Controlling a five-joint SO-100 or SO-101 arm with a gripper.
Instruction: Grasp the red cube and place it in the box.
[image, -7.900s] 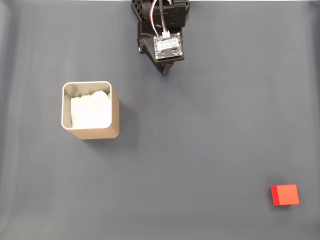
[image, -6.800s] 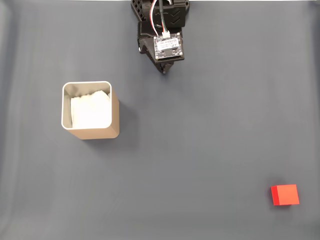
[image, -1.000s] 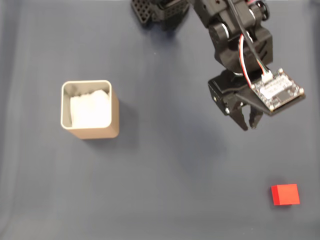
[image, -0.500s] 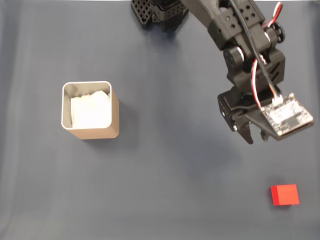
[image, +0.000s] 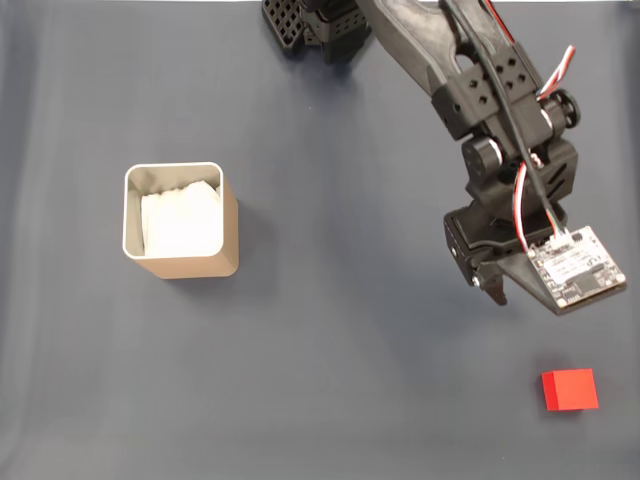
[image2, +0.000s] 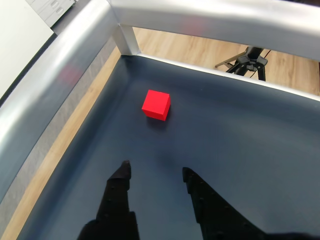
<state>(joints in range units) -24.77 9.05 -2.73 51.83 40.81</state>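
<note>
The red cube lies on the dark mat near the lower right corner in the fixed view, and in the wrist view the red cube sits ahead of the fingers near the table's corner. My gripper hovers up and to the left of it, apart from it. In the wrist view the gripper is open, nothing between its black fingers. The box, tan with a pale rim and white lining, stands upright far to the left.
A raised metal rail borders the mat close behind the cube in the wrist view. The arm's black base sits at the top edge of the fixed view. A tripod stands on the wooden floor beyond the rail.
The arm has swung from its folded pose at the top centre out to the right and down, and over the last second the gripper has kept closing on the cube. Cube and box have not moved.
</note>
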